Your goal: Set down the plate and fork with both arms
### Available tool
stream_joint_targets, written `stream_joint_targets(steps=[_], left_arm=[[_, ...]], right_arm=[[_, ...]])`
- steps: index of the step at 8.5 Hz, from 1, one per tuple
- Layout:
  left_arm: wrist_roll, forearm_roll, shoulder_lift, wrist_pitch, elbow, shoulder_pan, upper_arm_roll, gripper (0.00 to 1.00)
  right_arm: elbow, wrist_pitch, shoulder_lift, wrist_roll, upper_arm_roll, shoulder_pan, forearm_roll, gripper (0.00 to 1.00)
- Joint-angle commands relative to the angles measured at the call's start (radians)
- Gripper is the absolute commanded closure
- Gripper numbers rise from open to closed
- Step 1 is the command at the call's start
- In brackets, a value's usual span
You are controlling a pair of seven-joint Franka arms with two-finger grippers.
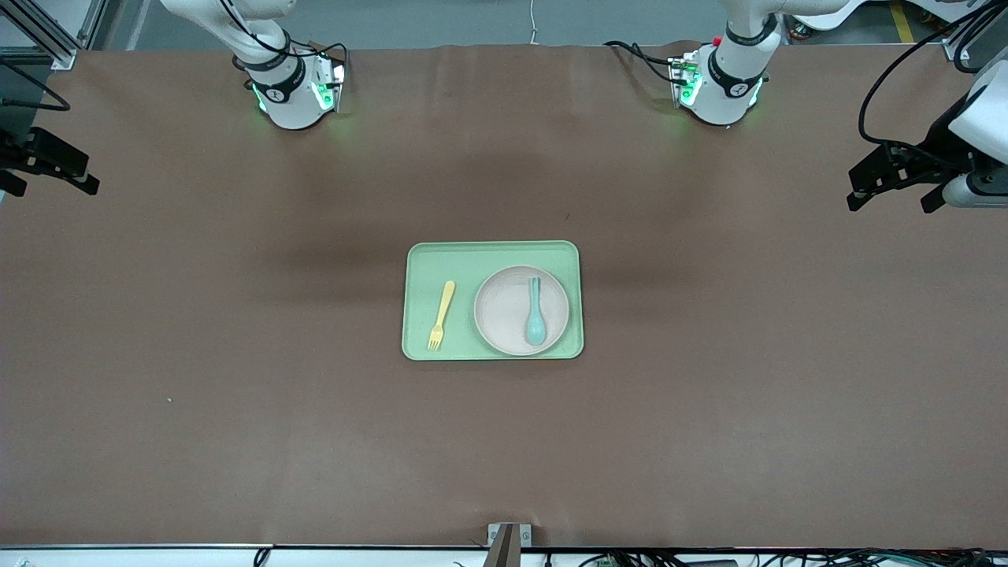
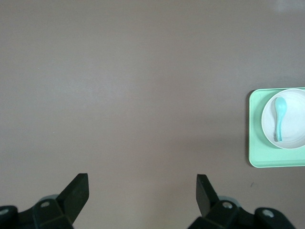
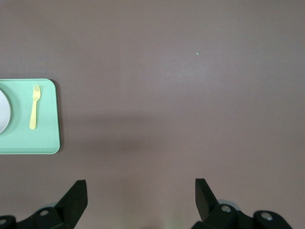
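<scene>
The pale beige-pink plate (image 1: 504, 315) lies on the light green tray (image 1: 417, 268) in the middle of the table, with a teal spoon (image 1: 535, 311) in it. The pale yellow fork (image 1: 442, 315) lies on the tray beside the plate, toward the right arm's end. My left gripper (image 1: 890, 203) is open and empty, high over the left arm's end of the table. My right gripper (image 1: 55, 189) is open and empty, high over the right arm's end. The left wrist view shows its open gripper (image 2: 142, 183), the tray (image 2: 257, 143), plate (image 2: 293, 138) and spoon (image 2: 279, 119). The right wrist view shows its open gripper (image 3: 140, 188), the tray (image 3: 28, 143) and fork (image 3: 34, 106).
A brown cover (image 1: 236, 394) spans the whole table. A small pale speck (image 1: 169, 400) lies on it toward the right arm's end. A metal bracket (image 1: 509, 535) sits at the table edge nearest the front camera. Both arm bases (image 1: 295, 94) stand at the edge farthest from it.
</scene>
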Motion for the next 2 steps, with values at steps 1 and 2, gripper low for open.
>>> stream_joint_targets(steps=[1, 2], left_arm=[[-0.014, 0.018, 0.008, -0.016, 0.023, -0.006, 0.002, 0.01], [-0.014, 0.016, 0.008, -0.016, 0.023, -0.006, 0.002, 0.01]], right_arm=[[-0.008, 0.002, -0.007, -0.019, 0.015, -0.016, -0.004, 0.0], [-0.008, 0.0, -0.007, -0.019, 0.015, -0.015, -0.004, 0.0]])
